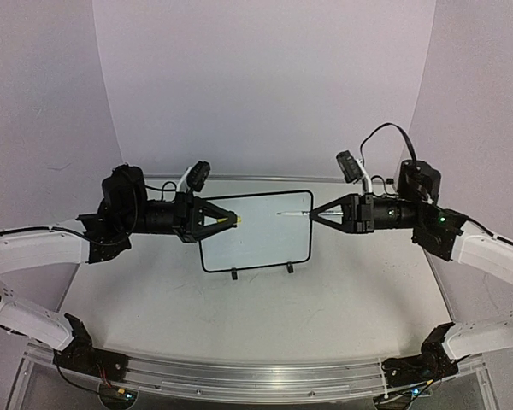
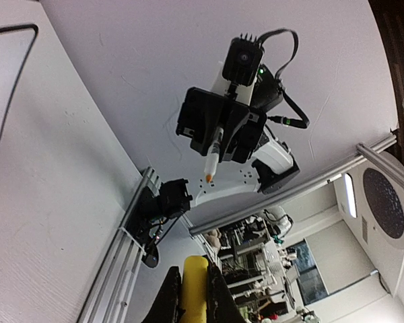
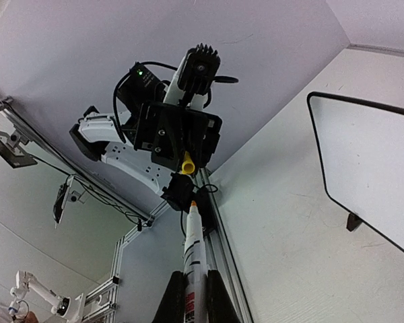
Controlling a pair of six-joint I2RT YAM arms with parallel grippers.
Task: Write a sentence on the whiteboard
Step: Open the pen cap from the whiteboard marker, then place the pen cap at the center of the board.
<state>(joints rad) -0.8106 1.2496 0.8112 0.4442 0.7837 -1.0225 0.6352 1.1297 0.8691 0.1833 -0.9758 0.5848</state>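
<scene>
At the table's (image 1: 239,320) centre stands the whiteboard (image 1: 256,239), white-faced, thinly black-framed, round-cornered, on two black clip feet (image 1: 233,275); over the table's left the left gripper (image 1: 228,220) pinches a yellow cap (image 1: 236,220), over its right the right gripper (image 1: 311,214) pinches a white marker (image 1: 292,213).

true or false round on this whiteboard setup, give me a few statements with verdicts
1. The left pincer grips a small yellow plastic cap. True.
2. The right pincer is open and empty. False: it is shut on a slim white marker pen.
3. The black-framed rectangular whiteboard lies flat on the table. False: it stands on two black clip feet.
4. The two pincers point toward each other. True.
</scene>
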